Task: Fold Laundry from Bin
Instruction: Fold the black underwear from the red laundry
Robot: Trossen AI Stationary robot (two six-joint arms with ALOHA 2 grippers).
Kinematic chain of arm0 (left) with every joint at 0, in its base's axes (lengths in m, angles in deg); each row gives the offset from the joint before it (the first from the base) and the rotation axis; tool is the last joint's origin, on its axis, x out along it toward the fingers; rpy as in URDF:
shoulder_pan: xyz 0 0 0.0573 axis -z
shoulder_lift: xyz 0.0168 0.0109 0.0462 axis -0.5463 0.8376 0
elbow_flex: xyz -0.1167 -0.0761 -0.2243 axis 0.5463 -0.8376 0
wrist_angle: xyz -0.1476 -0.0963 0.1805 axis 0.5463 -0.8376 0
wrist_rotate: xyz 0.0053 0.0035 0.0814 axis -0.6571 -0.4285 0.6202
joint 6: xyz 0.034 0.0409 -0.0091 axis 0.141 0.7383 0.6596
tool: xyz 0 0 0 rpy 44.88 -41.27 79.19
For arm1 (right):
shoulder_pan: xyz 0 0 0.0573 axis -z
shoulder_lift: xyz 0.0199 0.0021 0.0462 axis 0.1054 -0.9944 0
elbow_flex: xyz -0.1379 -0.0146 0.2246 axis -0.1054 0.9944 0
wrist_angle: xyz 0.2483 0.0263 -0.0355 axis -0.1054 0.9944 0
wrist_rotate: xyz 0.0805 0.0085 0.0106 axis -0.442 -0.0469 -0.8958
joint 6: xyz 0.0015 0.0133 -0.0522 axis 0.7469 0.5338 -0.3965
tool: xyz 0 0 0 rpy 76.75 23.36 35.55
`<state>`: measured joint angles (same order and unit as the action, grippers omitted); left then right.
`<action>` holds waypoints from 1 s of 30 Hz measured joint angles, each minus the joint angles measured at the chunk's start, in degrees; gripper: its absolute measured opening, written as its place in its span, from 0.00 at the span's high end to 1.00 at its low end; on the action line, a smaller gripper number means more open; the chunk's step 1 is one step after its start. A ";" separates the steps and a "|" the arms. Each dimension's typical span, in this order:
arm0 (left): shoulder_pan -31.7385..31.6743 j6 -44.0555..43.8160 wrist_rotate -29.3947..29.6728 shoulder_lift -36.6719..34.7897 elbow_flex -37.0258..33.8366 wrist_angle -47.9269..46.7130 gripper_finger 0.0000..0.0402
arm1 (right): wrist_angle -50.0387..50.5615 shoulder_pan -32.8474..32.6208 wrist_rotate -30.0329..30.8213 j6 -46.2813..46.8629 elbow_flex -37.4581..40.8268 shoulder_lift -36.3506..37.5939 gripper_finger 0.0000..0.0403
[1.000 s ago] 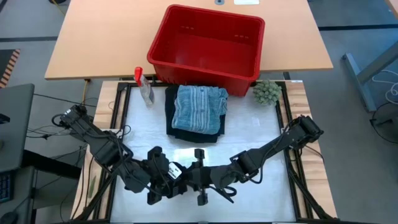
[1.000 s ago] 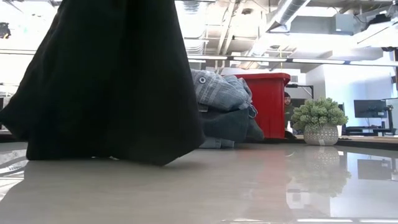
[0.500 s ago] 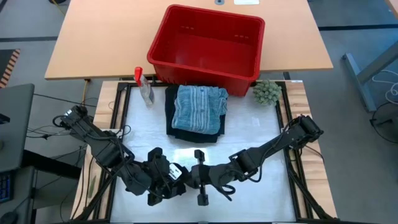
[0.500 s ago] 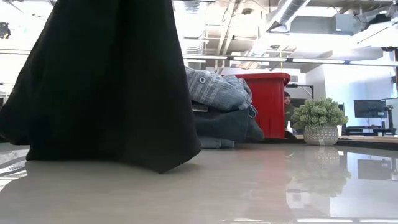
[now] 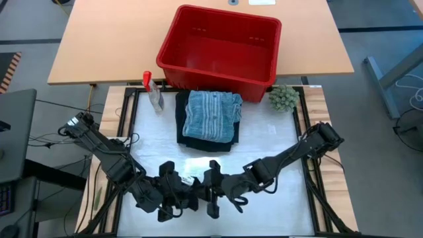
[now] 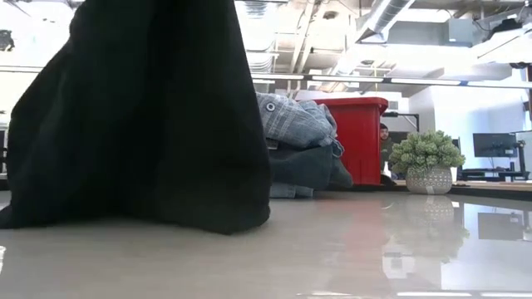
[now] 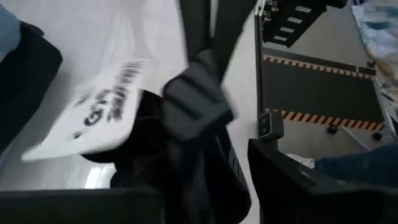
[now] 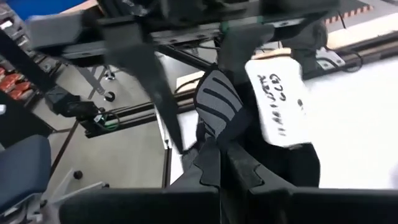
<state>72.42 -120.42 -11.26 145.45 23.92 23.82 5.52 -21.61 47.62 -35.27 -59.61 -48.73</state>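
A black garment (image 6: 150, 124) hangs at the table's near middle, where both grippers meet; its lower edge (image 6: 125, 223) lies on the table. A white label (image 8: 277, 102) shows at its top. My right gripper (image 5: 213, 198) is shut on the garment's top. Next to it, on the left, my left gripper (image 5: 173, 201) stands open, with black cloth (image 7: 155, 149) between its fingers. Farther back, a folded light blue garment (image 5: 211, 114) lies on a folded dark one (image 5: 205, 140), in front of the red bin (image 5: 228, 11). My right gripper pinches the black garment's top edge (image 8: 208, 149) between its two fingers, close beside the white label. The fingers come slanting from the table's right side, tipped a little down. The garment hangs below them, slack, its lower edge on the table. Whether my left gripper touches the cloth, I cannot tell.
A small spray bottle with a red top (image 5: 153, 92) stands at the back left of the mat. A fuzzy green ball in a pot (image 5: 284, 98) sits at the back right. The right half of the mat (image 5: 277, 211) is bare.
The black garment has sunk: more of its lower edge now lies on the table and spreads out sideways. My left gripper has gone down a little. My right gripper has rolled about its own axis while staying in place.
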 joint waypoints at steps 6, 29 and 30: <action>-0.03 0.01 -0.70 0.01 -1.46 1.70 0.60 | -0.11 0.43 0.17 1.14 1.04 -0.15 0.94; 0.07 -0.04 4.88 1.71 -1.40 -0.55 0.97 | -1.33 0.40 0.19 2.23 1.04 -0.13 0.88; 0.09 0.04 4.94 1.64 -1.40 -0.56 0.97 | -1.12 0.40 -0.22 2.23 1.04 -0.13 0.86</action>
<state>72.51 -120.38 -6.32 147.09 22.53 23.26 4.41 -21.22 47.40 -33.04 -58.57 -48.86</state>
